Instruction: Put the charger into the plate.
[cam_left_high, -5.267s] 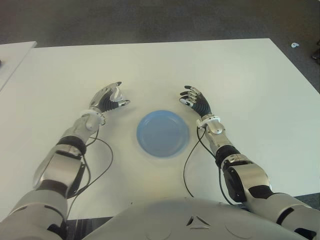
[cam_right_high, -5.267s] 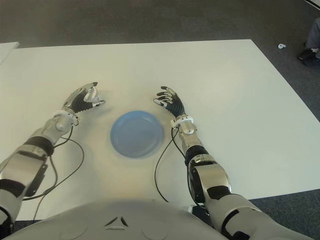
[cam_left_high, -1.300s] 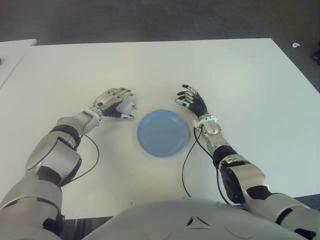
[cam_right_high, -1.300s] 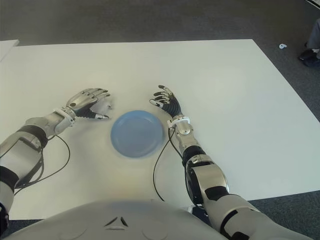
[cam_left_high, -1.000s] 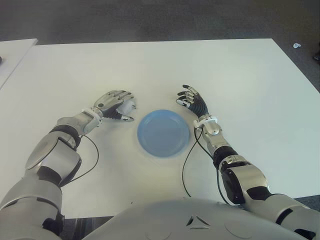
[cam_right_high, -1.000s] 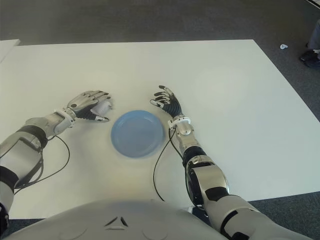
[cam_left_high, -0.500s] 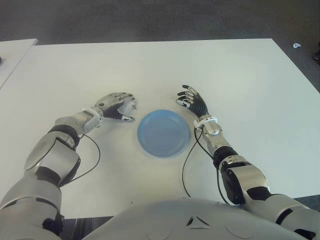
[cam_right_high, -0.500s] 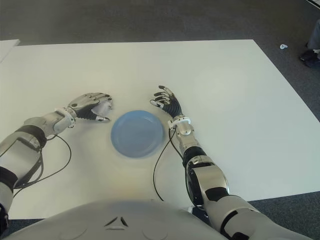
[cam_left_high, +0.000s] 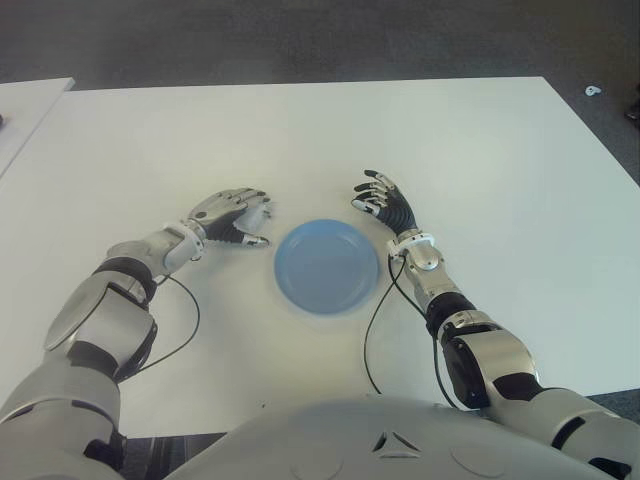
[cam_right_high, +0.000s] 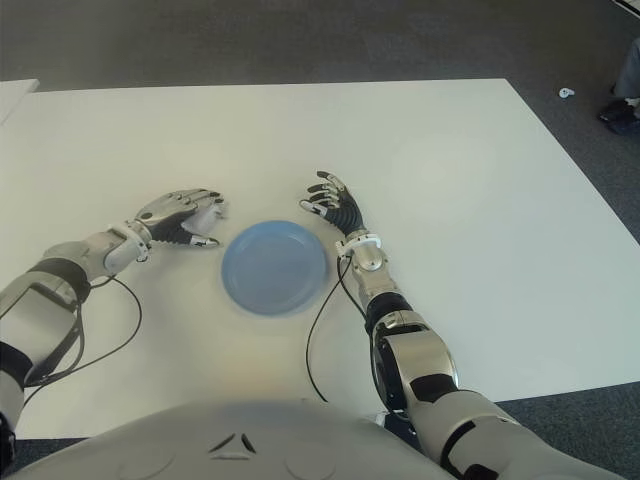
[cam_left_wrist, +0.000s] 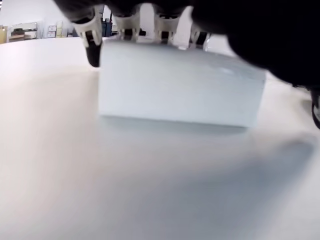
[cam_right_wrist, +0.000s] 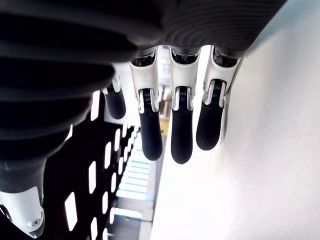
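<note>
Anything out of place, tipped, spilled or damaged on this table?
Nothing stands out. The white charger sits flat on the table under the left hand, left of the empty blue plate; the right hand is open beside the plate.

Looks like an office or lab room: wide white desk (cam_left_high: 450, 140) on dark grey carpet (cam_left_high: 300, 40), second white desk (cam_left_high: 25, 110) alongside, distant shelving in the left wrist view.

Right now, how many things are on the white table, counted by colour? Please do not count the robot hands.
Blue: 1, the plate.
White: 1, the charger, under the left robot hand.
Total: 2.
</note>
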